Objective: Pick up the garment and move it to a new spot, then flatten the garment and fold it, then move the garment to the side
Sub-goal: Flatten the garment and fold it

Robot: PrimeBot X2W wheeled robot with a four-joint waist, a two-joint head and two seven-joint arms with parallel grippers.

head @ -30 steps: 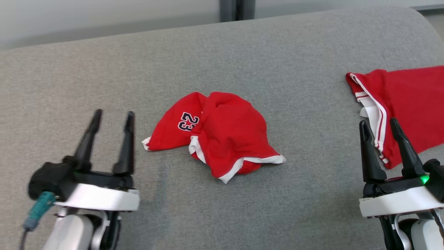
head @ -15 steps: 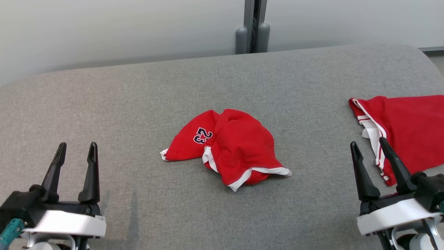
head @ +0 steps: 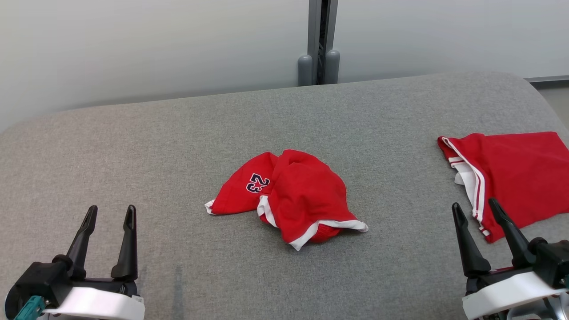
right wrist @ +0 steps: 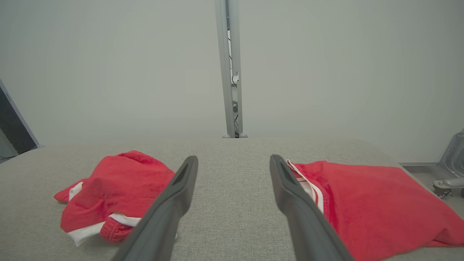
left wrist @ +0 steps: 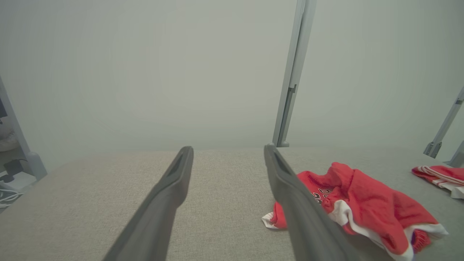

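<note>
Right now I count two red garments on the grey padded surface [head: 178, 146], and two grippers, one at each lower corner of the head view.

The crumpled garment [head: 289, 200] lies near the middle of the surface, bunched into a loose heap. It is red with white trim along its edges, and one dark number, 23, shows on its left fold. It may be a pair of shorts, though the folds make that hard to judge. From the left wrist camera it sits to the right of the fingers [left wrist: 362, 203]; from the right wrist camera it sits to the left [right wrist: 116, 188].

The second garment [head: 511, 178] lies flatter at the right end of the surface, well apart from the first, red with white stripes along its left edge. It runs past the picture's right edge.

My left gripper [head: 111, 208] hovers at the lower left, its two dark fingers spread apart and holding nothing. My right gripper [head: 474, 203] hovers at the lower right, also spread and empty, its fingertips just beside the striped edge of the second garment.

Behind the surface stands one grey post [head: 318, 40] against a pale wall [head: 133, 49].
</note>
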